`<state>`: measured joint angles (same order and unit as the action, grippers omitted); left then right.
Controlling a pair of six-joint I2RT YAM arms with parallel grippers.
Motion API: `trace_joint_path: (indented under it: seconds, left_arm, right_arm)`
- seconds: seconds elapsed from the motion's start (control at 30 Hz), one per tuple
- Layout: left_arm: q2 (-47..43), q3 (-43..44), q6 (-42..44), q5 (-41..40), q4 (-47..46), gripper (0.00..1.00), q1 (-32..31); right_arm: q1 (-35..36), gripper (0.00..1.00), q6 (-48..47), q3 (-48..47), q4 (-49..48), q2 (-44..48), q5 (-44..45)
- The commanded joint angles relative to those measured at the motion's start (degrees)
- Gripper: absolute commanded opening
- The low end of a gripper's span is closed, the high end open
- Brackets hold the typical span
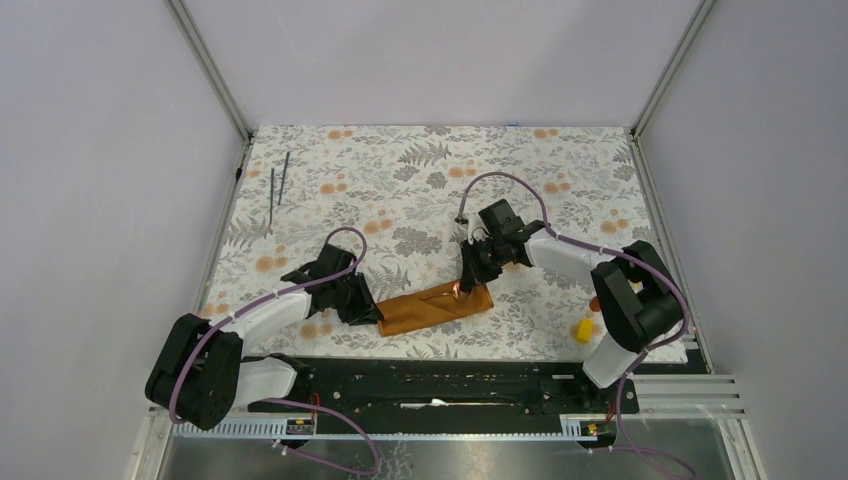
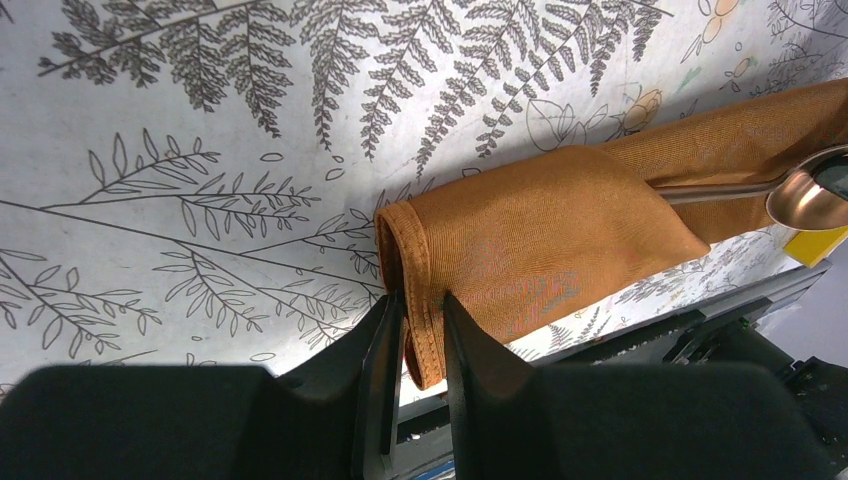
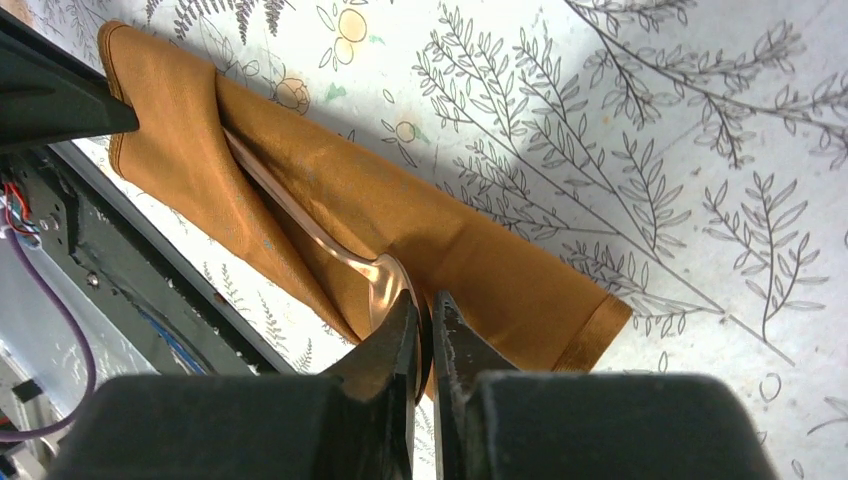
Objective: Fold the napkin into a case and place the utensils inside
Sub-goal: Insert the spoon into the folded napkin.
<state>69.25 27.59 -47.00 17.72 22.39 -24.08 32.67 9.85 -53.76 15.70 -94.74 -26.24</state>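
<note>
The case (image 1: pixel 435 308), a narrow rust-orange strip, lies slanted at the lower middle of the top view, close to the near edge of the tablecloth (image 1: pixel 420 170). The left gripper (image 2: pixel 422 312) is pressed together on the stitched hem at the case's lower-left end. The right gripper (image 3: pixel 424 310), fingers nearly together, pinches the bowl of the spoon (image 3: pixel 385 290). The spoon's handle runs under the diagonal pocket edge. Two dark rods (image 1: pixel 284 178) lie in the upper left near the cloth's side edge, well apart from both arms. A yellow block (image 1: pixel 583 330) sits at the lower right, just beside the right arm. A broad stretch of floral cloth runs from the case up to the far wall.
</note>
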Motion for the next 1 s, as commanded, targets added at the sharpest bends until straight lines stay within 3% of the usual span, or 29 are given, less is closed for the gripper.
trace_joint_path:
  seconds: [0.0,0.13,0.3,0.47,0.67,0.73,0.77,0.8,0.87,0.97]
  left_arm:
    - [0.78,-0.44,-0.19,-2.51,-1.61,0.26,-0.18]
    - [0.77,-0.26,-0.11,-2.60,-1.58,0.26,-0.18]
    - [0.29,-0.26,-0.19,-2.56,-1.55,0.27,-0.18]
    - [-3.43,0.57,-0.97,-3.92,0.73,0.36,-0.14]
    - [-13.16,4.95,-2.16,-8.18,8.31,0.55,-0.14]
    - [-15.57,8.45,-2.25,-10.96,11.10,0.67,0.03]
    - [-16.03,10.50,-1.77,-12.82,12.43,0.76,0.26]
    - [-15.77,12.81,-0.78,-14.98,13.23,0.86,0.64]
    - [-12.58,17.79,2.68,-20.47,15.39,0.98,2.63]
    - [-4.20,24.66,10.55,-26.65,14.68,0.99,8.93]
  right_arm:
    - [0.65,0.06,-6.50,-2.62,2.78,-2.32,-0.63]
    - [0.65,0.13,-5.76,-2.86,2.08,-3.40,-0.28]
    - [0.66,0.32,-4.18,-2.66,1.42,-2.25,2.17]
    - [0.67,0.42,-3.10,-4.72,2.80,0.09,5.34]
    - [0.69,0.50,-2.80,-10.62,10.42,5.41,10.53]
    - [0.67,0.55,-3.07,-12.17,12.77,7.96,13.76]
    - [0.69,0.62,-3.08,-12.26,13.22,9.36,15.79]
    - [0.65,0.75,-2.76,-11.83,13.02,11.32,17.33]
    - [0.66,0.78,-3.81,-10.23,11.73,13.54,16.81]
    - [0.66,0.83,-2.32,-6.94,8.60,15.85,15.90]
